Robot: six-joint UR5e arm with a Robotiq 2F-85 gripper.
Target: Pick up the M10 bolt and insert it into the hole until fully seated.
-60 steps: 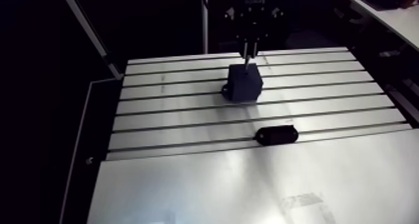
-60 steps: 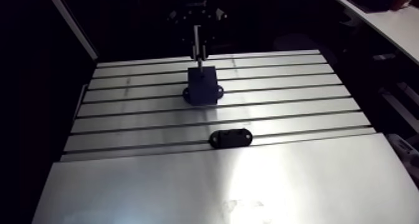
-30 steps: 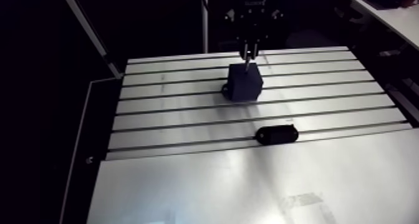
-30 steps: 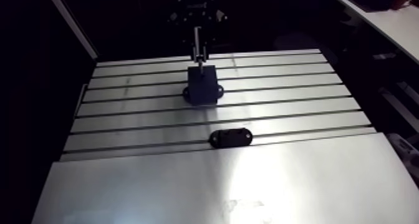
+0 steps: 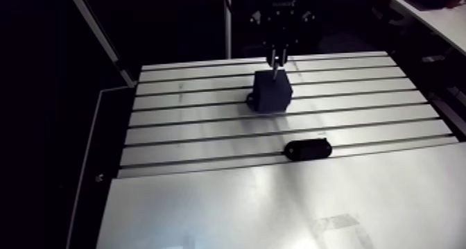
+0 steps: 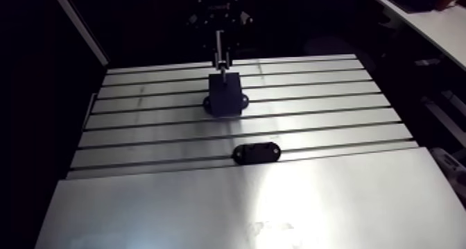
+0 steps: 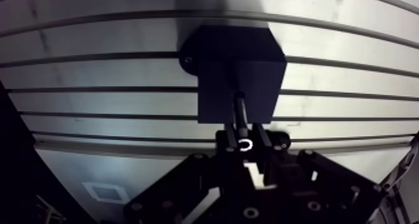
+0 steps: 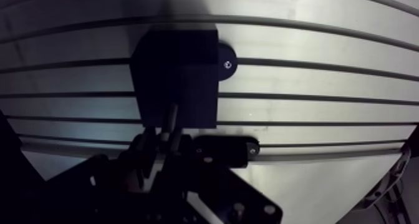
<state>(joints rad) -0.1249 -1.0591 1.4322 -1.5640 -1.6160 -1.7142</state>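
A dark block with mounting ears stands on the slotted table. In the wrist view my gripper is shut on the M10 bolt. The bolt's ringed head sits between the fingers and its shaft points ahead to the block's top face. The shaft's tip meets the block; how deep it sits I cannot tell. In the arm view the gripper hangs right over the block at the table's far side.
A flat black oval plate lies on the table nearer the front, a few slots from the block; in the wrist view the plate shows beside the fingers. A smooth metal sheet covers the front of the table.
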